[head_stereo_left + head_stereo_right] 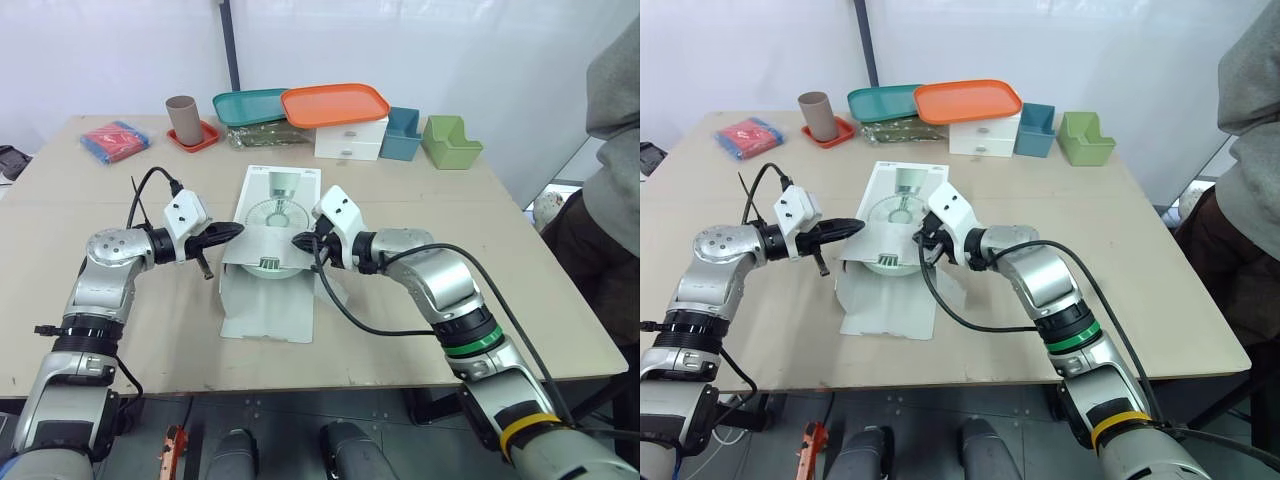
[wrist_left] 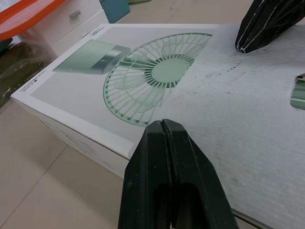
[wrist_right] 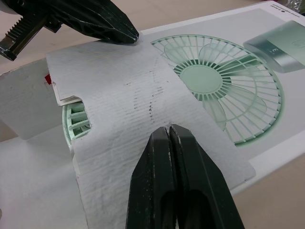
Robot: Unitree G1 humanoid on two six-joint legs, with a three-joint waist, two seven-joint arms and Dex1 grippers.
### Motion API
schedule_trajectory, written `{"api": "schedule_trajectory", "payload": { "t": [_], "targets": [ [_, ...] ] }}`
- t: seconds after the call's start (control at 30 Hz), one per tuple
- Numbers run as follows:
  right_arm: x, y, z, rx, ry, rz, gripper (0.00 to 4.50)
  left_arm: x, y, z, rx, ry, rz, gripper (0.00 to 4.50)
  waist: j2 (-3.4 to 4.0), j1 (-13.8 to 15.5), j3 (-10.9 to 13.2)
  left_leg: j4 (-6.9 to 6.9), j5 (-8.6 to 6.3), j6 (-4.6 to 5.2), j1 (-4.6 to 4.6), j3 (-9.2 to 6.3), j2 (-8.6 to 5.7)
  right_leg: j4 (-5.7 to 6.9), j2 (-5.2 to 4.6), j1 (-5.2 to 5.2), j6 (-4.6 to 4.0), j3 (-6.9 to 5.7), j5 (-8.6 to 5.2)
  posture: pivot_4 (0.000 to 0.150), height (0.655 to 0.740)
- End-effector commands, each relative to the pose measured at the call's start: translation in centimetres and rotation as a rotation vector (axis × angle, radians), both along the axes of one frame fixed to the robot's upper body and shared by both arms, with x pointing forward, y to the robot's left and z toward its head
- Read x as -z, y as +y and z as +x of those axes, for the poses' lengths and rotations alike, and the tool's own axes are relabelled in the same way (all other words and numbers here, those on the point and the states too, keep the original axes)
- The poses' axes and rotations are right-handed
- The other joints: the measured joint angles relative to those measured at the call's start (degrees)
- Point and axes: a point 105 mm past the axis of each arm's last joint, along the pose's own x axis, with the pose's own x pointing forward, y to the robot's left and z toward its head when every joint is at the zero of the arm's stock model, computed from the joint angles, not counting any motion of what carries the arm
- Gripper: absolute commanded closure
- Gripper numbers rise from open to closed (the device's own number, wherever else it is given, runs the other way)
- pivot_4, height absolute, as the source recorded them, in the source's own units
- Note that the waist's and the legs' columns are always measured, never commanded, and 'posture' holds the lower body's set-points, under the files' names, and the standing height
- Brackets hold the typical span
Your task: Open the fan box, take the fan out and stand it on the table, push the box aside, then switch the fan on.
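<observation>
The white fan box [image 1: 283, 190], printed with a green fan, lies flat in the middle of the table. Its near end is open: one corrugated flap [image 3: 143, 105] is folded back over the top and another flap [image 1: 265, 310] lies flat on the table toward me. The green fan [image 1: 270, 264] peeks out of the opening. My left gripper [image 1: 238, 229] is shut, its tip at the folded flap's left edge. My right gripper [image 1: 298, 241] is also shut, its tip resting on the same flap from the right.
Along the far edge stand a red cloth [image 1: 115, 138], a brown cup [image 1: 183, 118] on a red dish, a teal tray [image 1: 250, 105], an orange tray [image 1: 335, 103] on white drawers [image 1: 350, 140], a teal bin [image 1: 402, 133] and a green bin [image 1: 450, 142]. A person [image 1: 612, 120] stands at the right.
</observation>
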Motion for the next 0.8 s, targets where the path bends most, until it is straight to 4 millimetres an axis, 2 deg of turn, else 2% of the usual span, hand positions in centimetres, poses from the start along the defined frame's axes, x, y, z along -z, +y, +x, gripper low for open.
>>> {"api": "schedule_trajectory", "payload": {
  "t": [0.03,0.23,0.43,0.67,0.73,0.8],
  "targets": [
    [0.2,-0.2,0.2,0.009,-0.01,-0.023,4.47,-0.9,-0.1,-0.8,0.029,-0.007,-0.006,4.5,0.0,0.0,0.0,0.0,0.0,0.0,0.0,0.0,0.0,0.0,0.0,0.0,0.0,0.0,0.0,0.15,0.74],
    [0.3,0.0,0.3,0.005,-0.007,-0.015,4.47,-2.2,-2.0,-4.0,0.194,0.044,-0.034,4.5,0.0,0.0,0.0,-0.01,0.0,0.0,-0.04,0.0,0.01,-0.01,-0.01,-0.02,0.01,0.0,-0.02,0.15,0.74],
    [0.2,0.1,0.4,0.007,-0.015,-0.019,4.47,-2.1,-2.8,-6.5,0.284,0.126,0.006,4.5,0.0,-0.1,0.0,0.0,0.0,0.0,-0.01,0.01,0.02,-0.01,-0.01,-0.02,-0.02,-0.01,-0.01,0.15,0.74],
    [0.2,0.4,0.6,-0.002,-0.021,-0.016,4.47,1.0,-0.9,-10.4,0.366,0.309,0.264,4.5,0.01,-0.4,0.0,-0.13,0.0,0.0,0.04,0.04,0.06,-0.01,0.0,-0.06,-0.23,-0.01,-0.13,0.15,0.74],
    [0.2,0.5,0.7,-0.004,-0.023,-0.013,4.47,1.6,-0.2,-10.8,0.35,0.335,0.329,4.5,0.01,-0.4,0.0,-0.16,0.0,0.0,0.05,0.02,0.07,-0.01,0.0,-0.07,-0.39,-0.03,-0.24,0.15,0.74],
    [0.2,0.6,0.6,-0.009,-0.027,-0.012,4.47,1.9,0.5,-10.2,0.303,0.304,0.377,4.5,0.02,-0.4,0.0,-0.16,0.0,0.0,0.05,0.03,0.08,-0.01,0.0,-0.07,-0.43,-0.04,-0.26,0.15,0.74]
  ]
}}
